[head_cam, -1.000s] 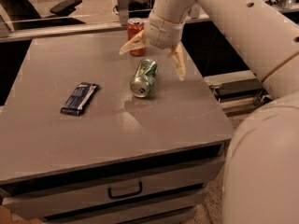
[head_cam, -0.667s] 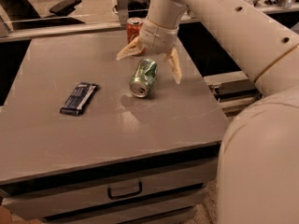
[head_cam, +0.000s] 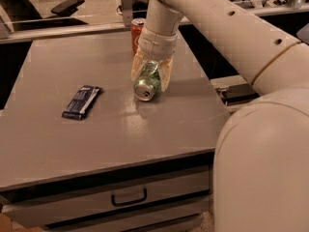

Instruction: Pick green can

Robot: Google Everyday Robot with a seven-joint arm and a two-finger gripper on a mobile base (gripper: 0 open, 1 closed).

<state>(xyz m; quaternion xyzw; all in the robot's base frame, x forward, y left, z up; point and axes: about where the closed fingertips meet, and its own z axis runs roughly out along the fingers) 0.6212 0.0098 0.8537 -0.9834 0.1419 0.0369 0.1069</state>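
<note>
The hand (head_cam: 150, 79) sits just above centre of the frame, pointing down at the desk (head_cam: 120, 139). Its pale fingers (head_cam: 166, 74) are drawn in along both flanks of the green can (head_cam: 146, 86) and are still closing, not yet pinching it. The green can lies on its side between them, silver top facing the lower left, resting on the desk. Just behind the hand, toward the top of the frame, a red can (head_cam: 138, 31) stands upright near the desk's back edge. A dark wrapped bar (head_cam: 82, 101) lies flat at left, well apart. The arm (head_cam: 227, 28) runs to the upper right. A drawer (head_cam: 129, 196) fronts the desk below, and an office chair (head_cam: 65, 6) shows in the upper left.
</note>
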